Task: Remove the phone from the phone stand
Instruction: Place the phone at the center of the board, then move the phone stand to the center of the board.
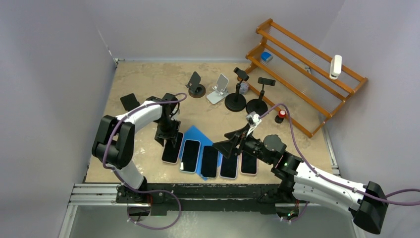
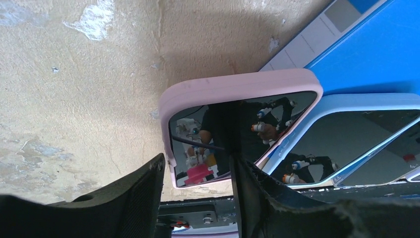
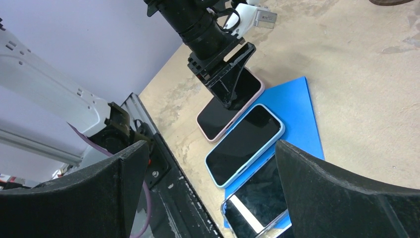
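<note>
A pink-cased phone (image 1: pixel 171 148) (image 2: pixel 237 88) (image 3: pixel 216 120) lies flat on the table, leftmost in a row of several phones. My left gripper (image 1: pixel 167 136) (image 2: pixel 198 161) (image 3: pixel 230 99) points down over its far end. The jaws are open and straddle the phone's corner. One finger (image 2: pixel 131 196) is clear of the pink edge; the other (image 2: pixel 257 193) overlaps the screen. My right gripper (image 1: pixel 225 143) (image 3: pixel 212 146) hovers wide open over the middle phones, holding nothing. Several phone stands (image 1: pixel 195 85) (image 1: pixel 218 89) (image 1: pixel 236 98) stand at the back of the table.
A light blue phone (image 1: pixel 190 155) (image 2: pixel 366 134) (image 3: pixel 245 144) lies beside the pink one, partly on a blue mat (image 1: pixel 196 134) (image 3: pixel 297 109). A wooden rack (image 1: pixel 307 64) fills the back right. A red object (image 1: pixel 282 114) sits near it. A black rail (image 1: pixel 198 188) runs along the front edge.
</note>
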`<state>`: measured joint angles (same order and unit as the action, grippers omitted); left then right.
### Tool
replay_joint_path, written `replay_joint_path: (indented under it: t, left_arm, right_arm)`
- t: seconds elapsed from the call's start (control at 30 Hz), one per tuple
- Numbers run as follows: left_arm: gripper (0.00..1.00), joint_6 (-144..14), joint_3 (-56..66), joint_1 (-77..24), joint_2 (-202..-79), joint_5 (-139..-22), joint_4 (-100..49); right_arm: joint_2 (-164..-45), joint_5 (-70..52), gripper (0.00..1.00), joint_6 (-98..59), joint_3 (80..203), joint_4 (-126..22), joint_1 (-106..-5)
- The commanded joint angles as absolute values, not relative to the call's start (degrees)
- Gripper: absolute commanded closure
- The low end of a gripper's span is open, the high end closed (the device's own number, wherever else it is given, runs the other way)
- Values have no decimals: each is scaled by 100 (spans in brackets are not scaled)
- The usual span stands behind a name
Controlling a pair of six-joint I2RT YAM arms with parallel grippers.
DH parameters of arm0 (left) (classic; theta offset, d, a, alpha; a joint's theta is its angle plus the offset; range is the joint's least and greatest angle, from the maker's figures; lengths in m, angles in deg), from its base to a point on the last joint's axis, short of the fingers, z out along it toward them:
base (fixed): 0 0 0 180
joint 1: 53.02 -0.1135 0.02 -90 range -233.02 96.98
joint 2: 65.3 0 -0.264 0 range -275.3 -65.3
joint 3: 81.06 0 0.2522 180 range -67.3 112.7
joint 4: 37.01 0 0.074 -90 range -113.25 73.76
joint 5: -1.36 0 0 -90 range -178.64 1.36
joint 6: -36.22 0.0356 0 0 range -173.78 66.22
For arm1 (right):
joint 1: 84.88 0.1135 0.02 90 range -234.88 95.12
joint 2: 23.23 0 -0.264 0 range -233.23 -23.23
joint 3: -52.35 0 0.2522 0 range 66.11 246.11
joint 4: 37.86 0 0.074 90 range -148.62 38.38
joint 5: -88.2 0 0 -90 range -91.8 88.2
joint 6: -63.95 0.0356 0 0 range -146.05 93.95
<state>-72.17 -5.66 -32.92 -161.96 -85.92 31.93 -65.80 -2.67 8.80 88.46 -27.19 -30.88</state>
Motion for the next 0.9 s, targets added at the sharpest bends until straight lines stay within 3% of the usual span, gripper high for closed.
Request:
replay_joint_path:
  t: [0.0,0.23,0.87]
  left_arm:
    - [50,-7221,-542,-3372,-16311,-8823,2799]
    - [39,-7283,-528,-3616,-15884,-9096,2843]
    - [33,-7473,-439,-3867,-14838,-9402,2880]
  right_arm:
    - [-6516,-113,2,770,8929,-2648,-3079]
    - [-6535,-114,1,753,8962,-2657,-3074]
    - [-6455,-145,1,753,9032,-2811,-3074]
